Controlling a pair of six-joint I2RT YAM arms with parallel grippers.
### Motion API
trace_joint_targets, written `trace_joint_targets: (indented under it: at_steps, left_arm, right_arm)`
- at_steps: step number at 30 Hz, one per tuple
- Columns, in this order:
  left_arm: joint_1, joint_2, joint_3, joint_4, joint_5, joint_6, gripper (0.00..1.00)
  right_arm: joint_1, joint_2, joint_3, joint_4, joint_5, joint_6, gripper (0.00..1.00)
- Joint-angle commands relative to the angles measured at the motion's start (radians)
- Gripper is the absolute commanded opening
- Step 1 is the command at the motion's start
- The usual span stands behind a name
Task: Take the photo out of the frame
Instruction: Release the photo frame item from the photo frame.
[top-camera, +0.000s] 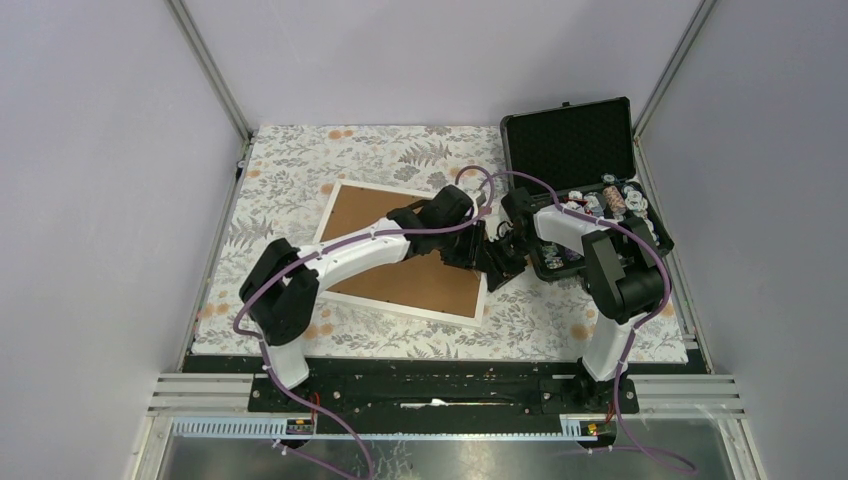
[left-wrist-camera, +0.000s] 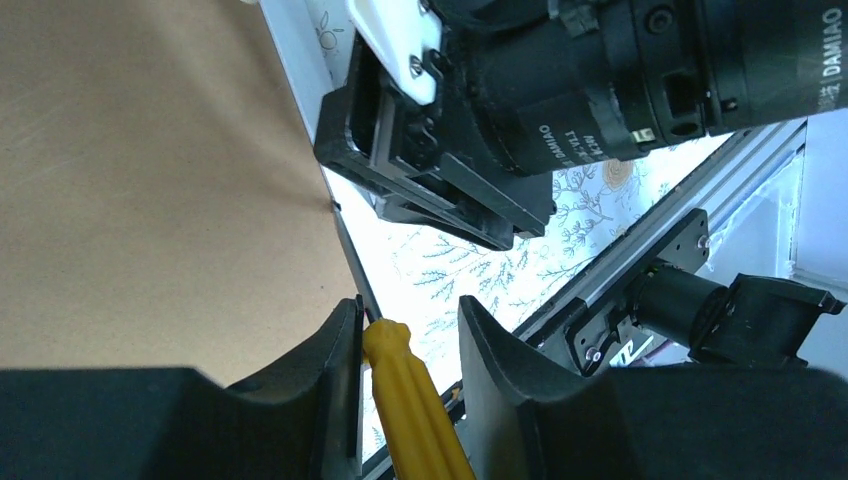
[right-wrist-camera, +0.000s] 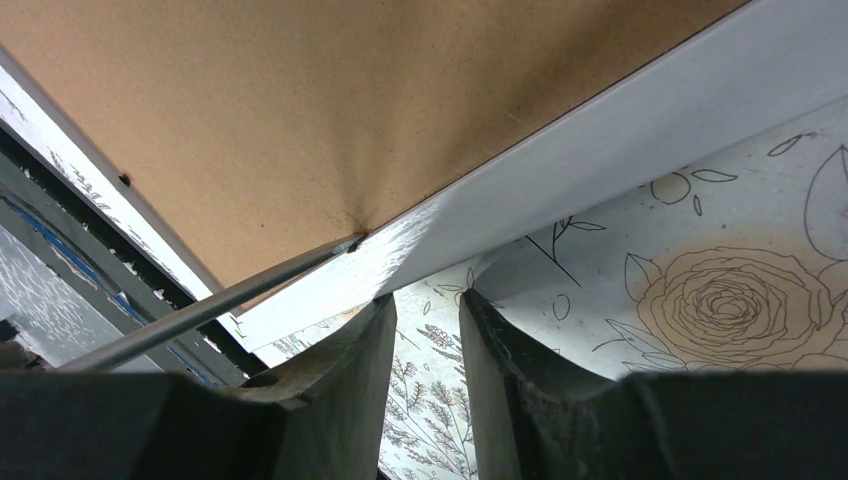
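The black case (top-camera: 570, 140) stands open at the far right of the table, its lid propped up and lined with dark foam. Its lower half holds a jumble of small bits (top-camera: 612, 203), white, brown and dark; they are too small to name.

The frame (top-camera: 365, 212) lies flat on the floral cloth (top-camera: 300, 160) to the left of the case, brown back up, with its thin white border around the back. With the frame face down, the photo is hidden.

Both arms meet at the frame's right edge. The left gripper (left-wrist-camera: 408, 315) has a yellow-handled screwdriver (left-wrist-camera: 410, 400) between its 2 fingers. The handle is clamped between them. The metal shaft runs forward, and its tip sits at the seam where the brown back meets the white border.

The right gripper (right-wrist-camera: 427, 300) is just beside that same spot, over the cloth. Its fingertips are right at the outer side of the white border, the jaws a narrow gap apart with nothing between them. I cannot tell whether the tips touch the border.
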Motion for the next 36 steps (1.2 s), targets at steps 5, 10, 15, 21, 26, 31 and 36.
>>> trace_joint_targets:
  at_steps: [5,10,15,21,26,31,36]
  left_arm:
    - [-0.164,0.021,0.012,0.349,0.416,-0.001,0.00]
    - [-0.006,-0.107,-0.120,0.263,0.410,0.116,0.00]
    - [0.147,-0.247,-0.260,0.212,0.415,0.191,0.00]
    - [0.300,-0.357,-0.336,0.192,0.425,0.249,0.00]
    - [0.376,-0.401,-0.396,0.198,0.423,0.308,0.00]
    - [0.429,-0.388,-0.402,0.221,0.432,0.312,0.00]
    - [0.479,-0.371,-0.395,0.257,0.432,0.311,0.00]
  right_arm:
    - [0.101,0.068,0.003,0.336,-0.203,0.062,0.46]
    - [0.076,-0.008,0.002,0.282,-0.169,0.041,0.54]
    - [0.063,-0.089,-0.005,0.217,-0.140,0.021,0.63]
    - [0.062,-0.163,-0.005,0.195,-0.106,0.079,0.74]
    - [0.047,-0.173,0.014,0.207,-0.099,0.134,0.79]
    - [-0.017,-0.141,0.051,0.229,-0.004,0.197,0.81]
    - [-0.044,-0.079,0.113,0.239,0.136,0.224,0.82]
